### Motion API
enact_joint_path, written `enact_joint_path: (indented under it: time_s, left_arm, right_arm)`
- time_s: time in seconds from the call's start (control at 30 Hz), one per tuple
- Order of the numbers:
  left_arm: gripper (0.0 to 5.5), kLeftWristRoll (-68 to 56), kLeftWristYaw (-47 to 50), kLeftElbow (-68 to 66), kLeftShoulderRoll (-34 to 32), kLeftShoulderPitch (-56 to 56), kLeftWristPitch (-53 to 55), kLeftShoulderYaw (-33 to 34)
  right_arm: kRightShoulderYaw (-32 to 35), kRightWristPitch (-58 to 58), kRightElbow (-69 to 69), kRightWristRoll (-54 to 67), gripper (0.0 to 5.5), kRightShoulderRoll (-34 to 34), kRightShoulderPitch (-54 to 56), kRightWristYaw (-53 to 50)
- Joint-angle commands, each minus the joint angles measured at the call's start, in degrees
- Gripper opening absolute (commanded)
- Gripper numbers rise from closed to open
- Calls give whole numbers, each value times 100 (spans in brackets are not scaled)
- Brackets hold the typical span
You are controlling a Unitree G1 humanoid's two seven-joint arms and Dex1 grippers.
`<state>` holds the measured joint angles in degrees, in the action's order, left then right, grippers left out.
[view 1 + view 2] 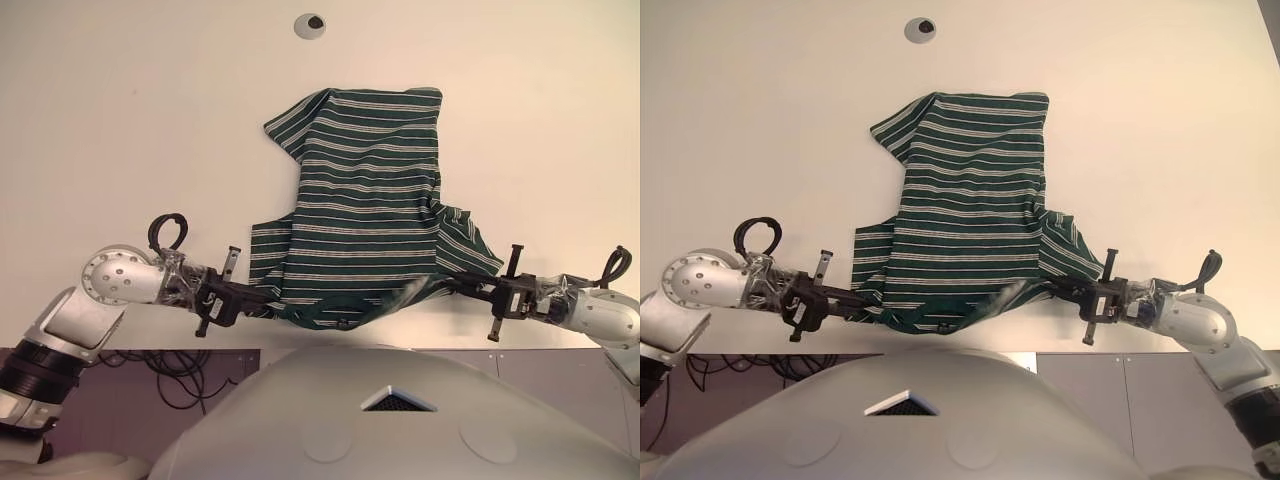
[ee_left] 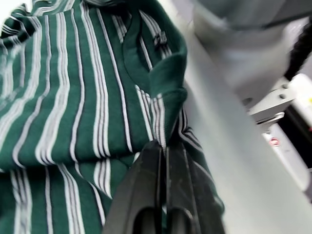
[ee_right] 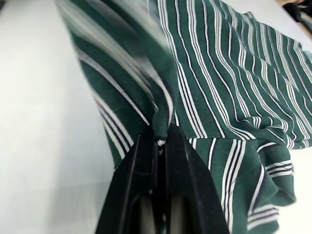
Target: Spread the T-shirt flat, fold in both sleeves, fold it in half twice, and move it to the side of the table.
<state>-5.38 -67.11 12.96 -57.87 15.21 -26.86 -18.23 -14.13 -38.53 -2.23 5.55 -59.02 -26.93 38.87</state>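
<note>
A dark green T-shirt (image 1: 365,200) with white stripes lies partly folded on the white table (image 1: 120,130), its near edge raised off the surface. My left gripper (image 1: 262,298) is shut on the shirt's near left corner, and its fingers (image 2: 158,168) pinch the fabric (image 2: 87,97) by the collar. My right gripper (image 1: 452,284) is shut on the near right corner, where its fingers (image 3: 161,156) clamp a fold of cloth (image 3: 229,87). A sleeve (image 1: 290,120) sticks out at the far left and bunched cloth (image 1: 465,235) at the right.
A round grey grommet (image 1: 310,25) sits in the table behind the shirt. The table's near edge (image 1: 130,348) runs just under both grippers. Bare tabletop stretches to the left and right of the shirt.
</note>
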Motion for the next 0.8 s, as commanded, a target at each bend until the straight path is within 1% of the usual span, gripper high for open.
enact_joint_path:
  time_s: [0.03, 0.13, 0.2, 0.3, 0.33, 0.4, 0.47, 0.57, 0.67, 0.73, 0.8]
  left_arm:
    - [0, 634, 391, 282, 67, 326, -292, 36]
    - [0, 679, 565, 355, 80, 448, -103, 84]
    - [0, 524, 510, 433, 36, 477, -9, 50]
    - [0, 499, 448, 479, -19, 500, 1, 19]
    - [0, 631, 444, 389, -36, 463, -49, 5]
    - [0, 894, 459, 184, -88, 412, -138, 6]
    - [0, 1200, 565, -143, -170, 332, -240, 96]
    - [0, 1486, 726, -599, -199, 155, -446, 157]
    - [0, 1342, 709, -524, -125, 149, -428, 35]
    - [0, 1226, 691, -515, -121, 149, -427, 22]
    - [0, 1106, 701, -513, -145, 169, -413, 79]
  right_arm:
    - [481, 99, -56, -430, 1, 107, -295, -307]
    - [675, 390, -303, -82, 1, 24, -606, -155]
    - [770, 497, -503, 123, 1, -55, -817, 27]
    - [1018, 275, -791, 506, 1, -50, -1032, 263]
    - [1149, 14, -749, 270, 1, 55, -1037, 154]
    - [1455, -637, -531, -552, 1, 360, -972, -216]
    - [1927, -1585, -154, -1750, 1, 721, -819, -796]
    - [2756, -2917, 521, -4408, 1, 1095, -505, -2332]
    - [3046, -3142, 381, -6221, 1, 1117, -462, -3961]
    - [3030, -3067, -317, -6942, 1, 1128, -451, -4484]
    - [2921, -2960, -910, -7263, 1, 1113, -331, -4668]
